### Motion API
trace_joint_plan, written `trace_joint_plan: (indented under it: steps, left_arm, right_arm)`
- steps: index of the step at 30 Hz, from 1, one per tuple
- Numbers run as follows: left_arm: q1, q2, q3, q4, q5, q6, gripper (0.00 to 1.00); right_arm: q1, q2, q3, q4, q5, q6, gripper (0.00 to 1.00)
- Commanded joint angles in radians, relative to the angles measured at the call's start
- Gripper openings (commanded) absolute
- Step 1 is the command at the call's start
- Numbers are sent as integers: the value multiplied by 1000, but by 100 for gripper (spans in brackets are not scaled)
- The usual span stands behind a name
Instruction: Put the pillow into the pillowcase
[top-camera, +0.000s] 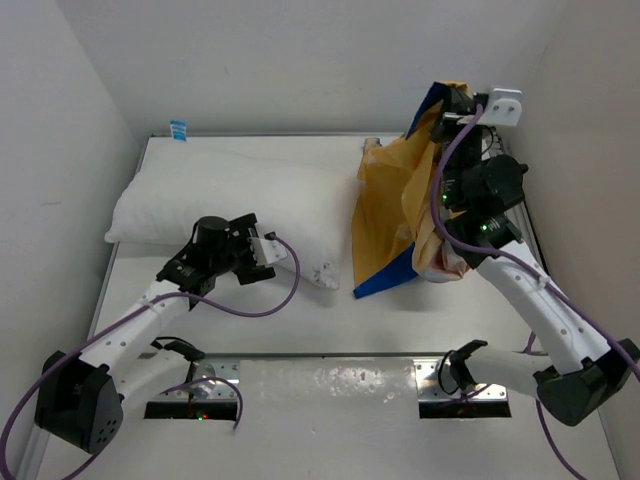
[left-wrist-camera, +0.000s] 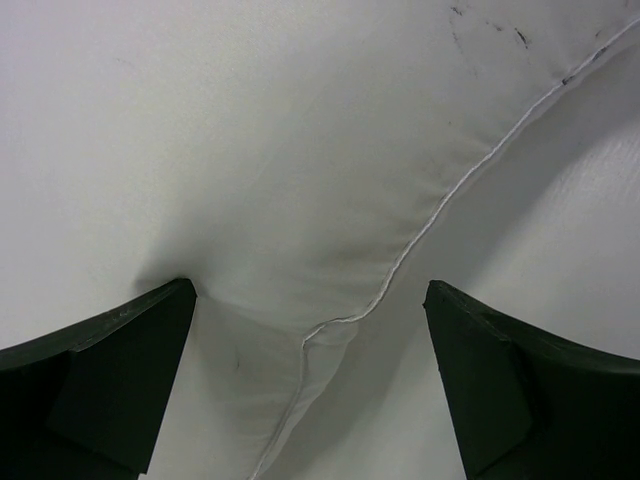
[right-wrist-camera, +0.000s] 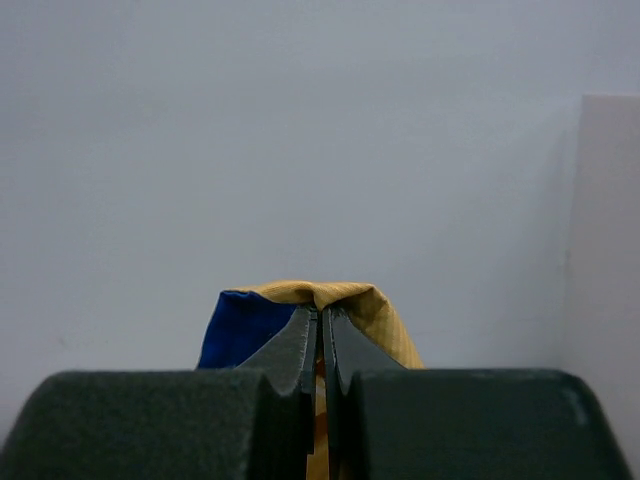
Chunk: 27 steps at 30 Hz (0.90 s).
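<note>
The plump white pillow (top-camera: 215, 205) lies across the back left of the table, a small blue-and-white tag (top-camera: 178, 129) at its far edge. My left gripper (top-camera: 275, 250) hovers at its near right corner, jaws wide open. In the left wrist view that seamed corner (left-wrist-camera: 330, 300) sits between the two dark fingers (left-wrist-camera: 110, 370), apart from the right one. The pillowcase (top-camera: 395, 215), orange-yellow with a blue edge, hangs from my right gripper (top-camera: 455, 100), which is raised at the back right. In the right wrist view the jaws (right-wrist-camera: 322, 315) are shut on a fold of pillowcase (right-wrist-camera: 350, 298).
White walls enclose the table on the left, back and right. A white bracket (top-camera: 503, 106) is fixed to the wrist of the raised gripper. Purple cables loop from both arms. Two metal base plates (top-camera: 465, 385) sit at the near edge.
</note>
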Motion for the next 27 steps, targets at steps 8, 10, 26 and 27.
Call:
trace_joint_plan:
  steps: [8, 10, 26, 27]
  left_arm:
    - [-7, -36, -18, 108, -25, -63, 100]
    - [-1, -36, -21, 155, -54, -122, 100]
    - [98, -17, 14, 297, -18, -405, 100]
    - [90, 2, 32, 294, 20, -391, 100]
  right_arm:
    - [-165, 247, 227, -237, -573, 231, 0]
    - [-184, 337, 388, -475, -986, 222, 0]
    - [-142, 229, 25, -459, -1307, 439, 99]
    - [-176, 202, 3, -459, -1249, 481, 75]
